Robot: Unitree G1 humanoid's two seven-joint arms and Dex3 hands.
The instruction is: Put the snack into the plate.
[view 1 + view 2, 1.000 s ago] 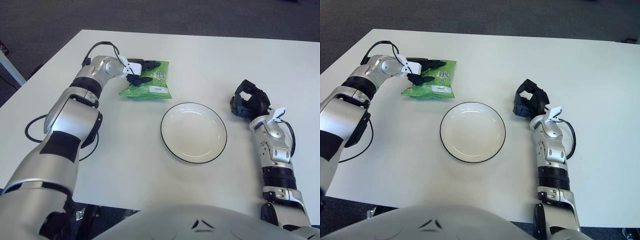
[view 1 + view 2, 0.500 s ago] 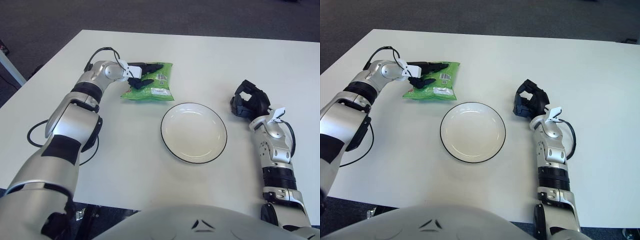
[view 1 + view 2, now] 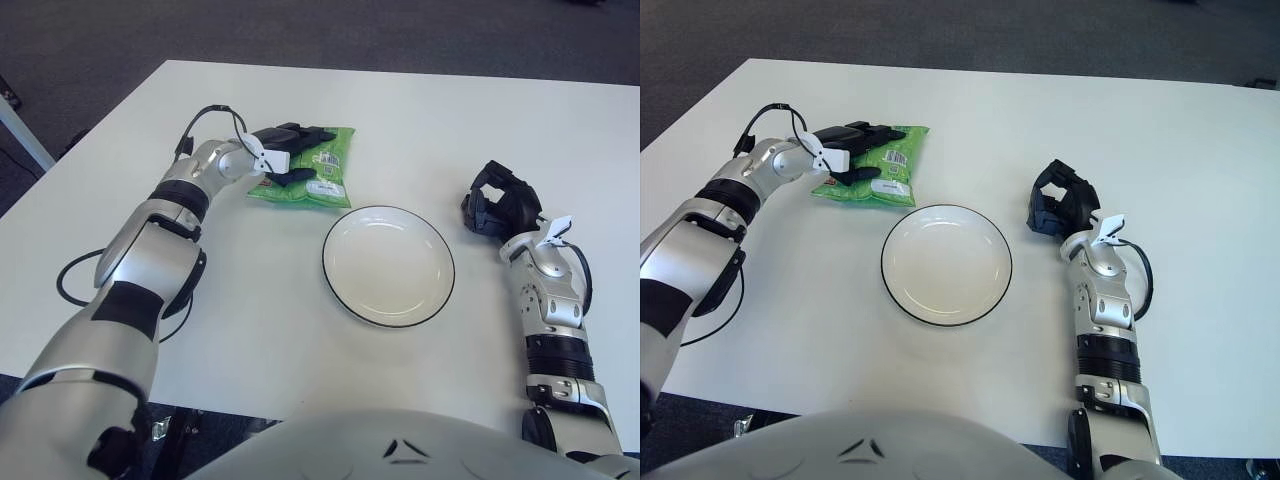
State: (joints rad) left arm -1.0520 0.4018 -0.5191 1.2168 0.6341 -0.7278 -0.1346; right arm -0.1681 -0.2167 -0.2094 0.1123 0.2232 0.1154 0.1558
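A green snack bag (image 3: 312, 178) lies on the white table just beyond the upper left rim of the white, black-rimmed plate (image 3: 388, 265), which holds nothing. My left hand (image 3: 292, 155) is closing around the bag's left end, dark fingers over its top edge and the thumb pressed on its front. My right hand (image 3: 497, 205) shows to the right of the plate with its fingers curled on nothing.
A black cable (image 3: 66, 283) loops beside my left forearm near the table's left edge. The white table (image 3: 420, 120) stretches far behind the plate, with dark carpet beyond its edges.
My left hand has moved the snack bag to the right and slightly nearer, so it now sits close to the plate's rim. The right hand has stayed still.
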